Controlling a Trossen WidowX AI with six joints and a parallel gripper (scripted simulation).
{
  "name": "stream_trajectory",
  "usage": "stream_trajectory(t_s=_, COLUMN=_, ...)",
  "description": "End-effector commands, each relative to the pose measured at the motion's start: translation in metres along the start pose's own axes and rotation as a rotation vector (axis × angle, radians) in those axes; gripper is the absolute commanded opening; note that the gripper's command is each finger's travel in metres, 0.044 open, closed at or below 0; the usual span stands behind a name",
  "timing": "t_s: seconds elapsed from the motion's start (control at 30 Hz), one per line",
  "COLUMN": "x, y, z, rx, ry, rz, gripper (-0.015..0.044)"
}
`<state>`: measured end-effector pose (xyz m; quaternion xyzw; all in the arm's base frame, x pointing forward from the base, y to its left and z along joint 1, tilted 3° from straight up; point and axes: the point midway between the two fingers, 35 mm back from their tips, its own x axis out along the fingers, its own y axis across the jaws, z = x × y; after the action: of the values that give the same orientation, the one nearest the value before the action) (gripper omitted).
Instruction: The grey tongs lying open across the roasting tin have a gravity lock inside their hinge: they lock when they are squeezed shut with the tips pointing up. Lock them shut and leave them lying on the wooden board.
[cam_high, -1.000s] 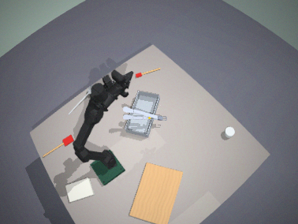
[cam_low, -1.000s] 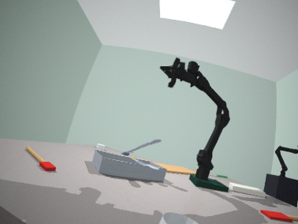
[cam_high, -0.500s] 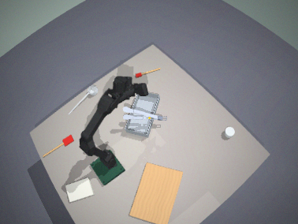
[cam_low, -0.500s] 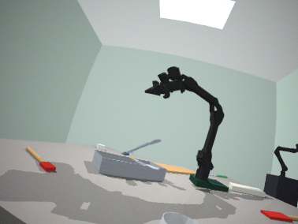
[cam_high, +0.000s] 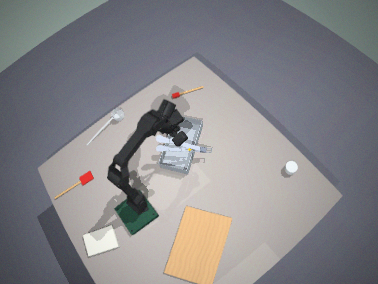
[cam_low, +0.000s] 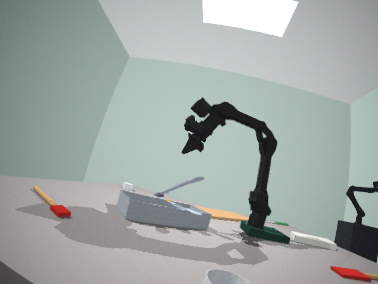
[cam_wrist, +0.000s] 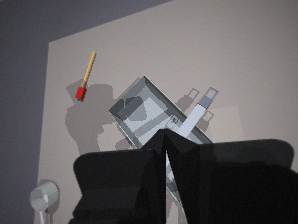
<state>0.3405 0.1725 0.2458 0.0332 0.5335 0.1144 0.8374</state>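
The grey tongs (cam_high: 167, 149) (cam_low: 185, 185) (cam_wrist: 192, 120) lie across the roasting tin (cam_high: 175, 169) (cam_low: 165, 212) (cam_wrist: 159, 91). Their arms stand apart: in the exterior view one slopes up above the tin and the other lies low over it. A wire-like end sticks out past the tin's rim. A small yellow spot shows on them. My gripper (cam_low: 184, 151) (cam_wrist: 163, 133) is shut and empty, pointing down high above the tin; its fingers hide part of the tongs in the wrist view. The wooden board (cam_high: 200, 240) (cam_low: 220, 213) lies away from the tin with nothing on it.
A red-headed brush (cam_high: 176, 95) (cam_low: 60, 211) (cam_wrist: 81, 93) lies beyond the tin. A ladle-like tool (cam_high: 117, 115) (cam_wrist: 45, 196) and another red-headed tool (cam_high: 86, 178) lie at the left in the top view. A white cup (cam_high: 291, 168) stands at the right.
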Motion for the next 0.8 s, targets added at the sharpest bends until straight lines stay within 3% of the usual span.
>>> stream_trajectory(t_s=0.0, x=0.039, y=-0.014, z=-0.067, rx=0.531, ry=0.31, rz=-0.22, gripper=-0.015)
stream_trajectory(t_s=0.13, x=0.046, y=-0.019, z=-0.088, rx=0.701, ry=0.384, rz=-0.332, gripper=-0.015)
stream_trajectory(t_s=0.77, x=0.047, y=-0.019, z=-0.089, rx=0.7, ry=0.384, rz=-0.332, gripper=-0.015)
